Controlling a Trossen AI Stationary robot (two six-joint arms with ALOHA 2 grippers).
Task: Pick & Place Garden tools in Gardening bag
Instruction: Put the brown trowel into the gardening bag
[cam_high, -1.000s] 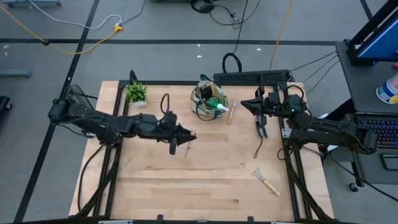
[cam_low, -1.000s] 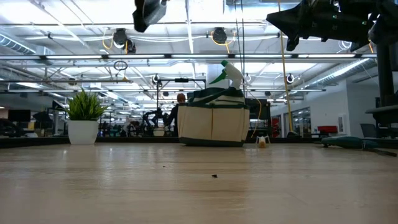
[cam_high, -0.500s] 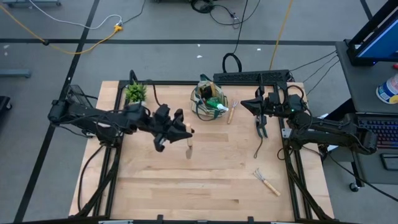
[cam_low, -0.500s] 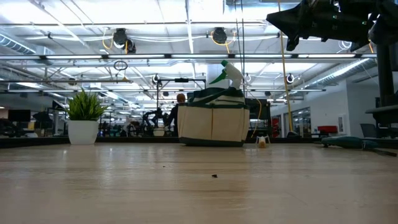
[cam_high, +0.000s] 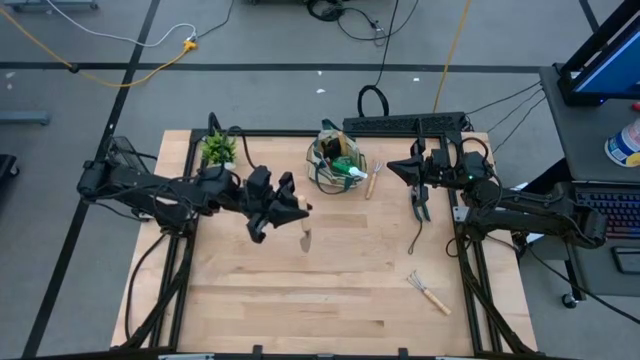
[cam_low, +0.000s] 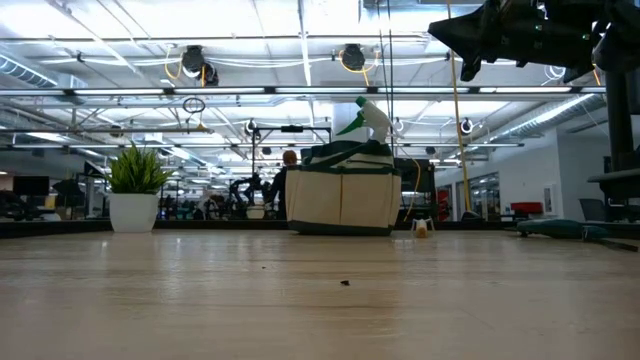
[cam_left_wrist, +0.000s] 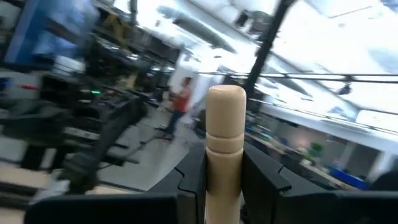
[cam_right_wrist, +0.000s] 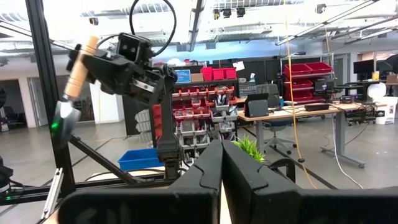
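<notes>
My left gripper (cam_high: 292, 210) hovers over the table's middle, left of the gardening bag (cam_high: 337, 166), shut on a wooden-handled trowel (cam_high: 304, 236). The beige bag stands at the far edge with a green spray bottle (cam_low: 362, 118) sticking out of it. A fork (cam_high: 372, 181) lies right of the bag, a hand rake (cam_high: 430, 292) near the right front, and dark shears (cam_high: 420, 205) at the right. My right gripper (cam_high: 400, 166) waits shut in the air right of the bag, touching nothing. My left gripper pinches the trowel's wooden handle (cam_left_wrist: 224, 163) between its two fingers (cam_left_wrist: 262, 179), about midway along it. The fingers lie across the handle, whose rounded free end (cam_left_wrist: 225, 101) sticks out past them. The trowel is lifted clear, and its blade (cam_right_wrist: 63, 116) hangs lowest.
A small potted plant (cam_high: 218, 148) stands at the far left of the table. A black frame rail (cam_high: 400, 125) runs behind the bag. Bare wood (cam_high: 300, 300) spans the table's near half.
My left gripper has risen out of the top of the low view and tipped its fingers upward, rolling at the wrist. The trowel has swung with it, and its blade now hangs over the table's middle.
</notes>
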